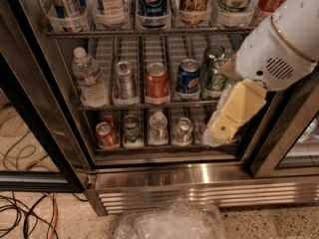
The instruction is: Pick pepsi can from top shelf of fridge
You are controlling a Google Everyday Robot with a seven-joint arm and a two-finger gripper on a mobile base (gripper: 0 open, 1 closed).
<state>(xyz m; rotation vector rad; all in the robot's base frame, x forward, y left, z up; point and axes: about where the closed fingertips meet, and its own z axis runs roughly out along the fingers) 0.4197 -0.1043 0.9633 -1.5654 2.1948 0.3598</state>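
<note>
The pepsi can point(152, 1), tall, slim and dark blue with the globe logo, stands in a clear lane front at the middle of the top shelf point(99, 33); its top is cut off by the frame edge. My gripper point(225, 127), cream-coloured under the white arm point(279, 39), hangs in front of the right side of the fridge point(199, 180). It is level with the middle and lower racks, well below and to the right of the pepsi can. It holds nothing that I can see.
The middle rack holds a water bottle point(89, 78), a silver can point(124, 78), a red can point(157, 81), a short blue Pepsi can point(188, 76) and green cans point(214, 73). Several cans stand on the lower rack. A plastic bag point(172, 223) and cables point(20, 213) lie on the floor.
</note>
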